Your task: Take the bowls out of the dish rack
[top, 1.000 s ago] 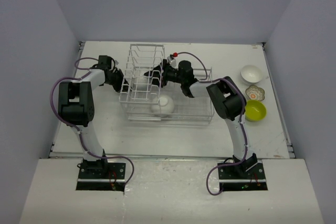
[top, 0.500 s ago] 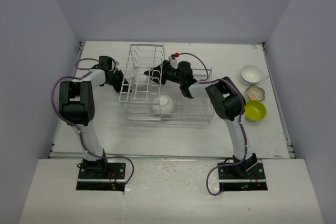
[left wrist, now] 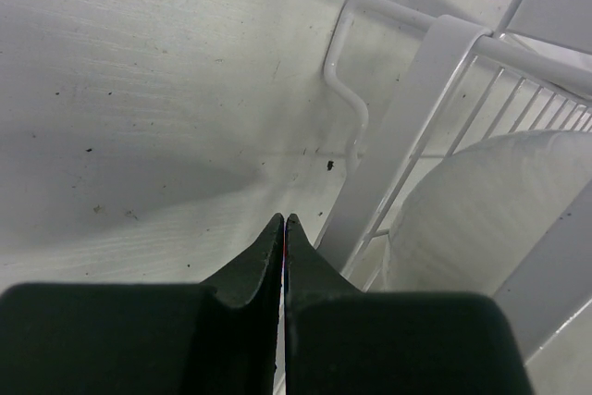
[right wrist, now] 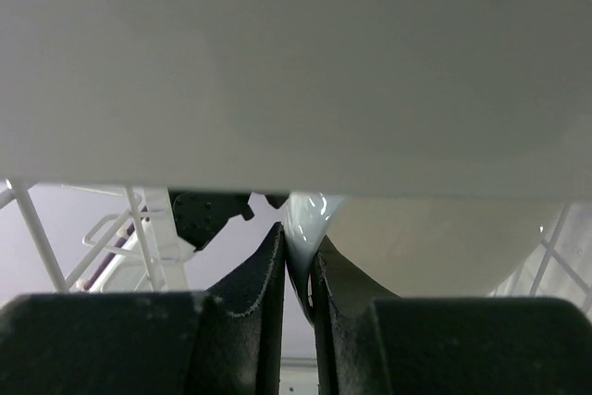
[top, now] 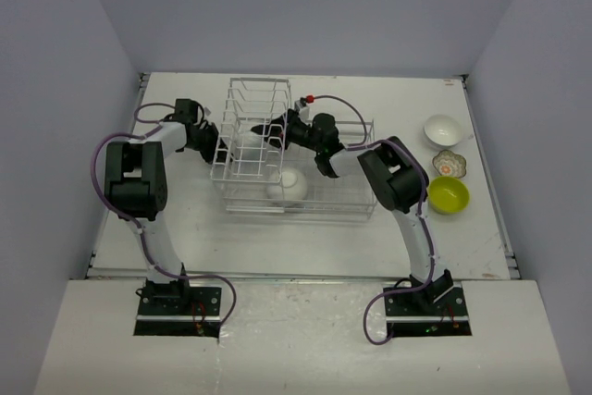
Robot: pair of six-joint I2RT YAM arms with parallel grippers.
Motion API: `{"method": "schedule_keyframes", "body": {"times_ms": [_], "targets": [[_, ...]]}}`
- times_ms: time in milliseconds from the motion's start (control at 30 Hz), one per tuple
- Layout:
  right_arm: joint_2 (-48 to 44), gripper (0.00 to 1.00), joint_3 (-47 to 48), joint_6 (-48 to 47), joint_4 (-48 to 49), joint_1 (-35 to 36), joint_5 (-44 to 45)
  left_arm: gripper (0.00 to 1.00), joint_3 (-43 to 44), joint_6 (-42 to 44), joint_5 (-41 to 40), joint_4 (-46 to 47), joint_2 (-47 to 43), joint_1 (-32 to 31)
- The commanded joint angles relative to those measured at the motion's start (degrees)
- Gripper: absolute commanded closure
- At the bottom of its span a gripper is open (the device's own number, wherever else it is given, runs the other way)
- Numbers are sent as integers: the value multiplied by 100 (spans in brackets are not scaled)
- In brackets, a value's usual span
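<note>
We see the right gripper (right wrist: 297,249) clamped on the rim of a white bowl (right wrist: 435,233) inside the dish rack's (top: 324,212) tall slotted end, wires close on either side. The left gripper (left wrist: 283,224), pinched closed on nothing, sits just outside the rack's left edge. A second white bowl (top: 289,184) lies in the low basket. A third white bowl (top: 443,129), a patterned bowl (top: 450,164) and a lime-yellow bowl (top: 450,194) sit on the open table (top: 185,219) at right.

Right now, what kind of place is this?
Probably a lab test cell, not a kitchen: bare grey walls box in a white table, a left arm and right arm are bolted at its edge, and a dish rack with white bowls sits staged.
</note>
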Motion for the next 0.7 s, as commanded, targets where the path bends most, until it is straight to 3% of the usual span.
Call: {"method": "schedule_keyframes", "body": {"times_ms": [0, 267, 667], "targets": [[179, 100, -173, 283, 394, 32, -244, 100, 227, -68, 260, 150, 63, -25], [-23, 100, -85, 705, 1327, 23, -420, 100, 236, -60, 234, 167, 133, -8], [-813, 100, -585, 512, 1425, -153, -772, 100, 332, -24, 216, 159, 239, 1]]}}
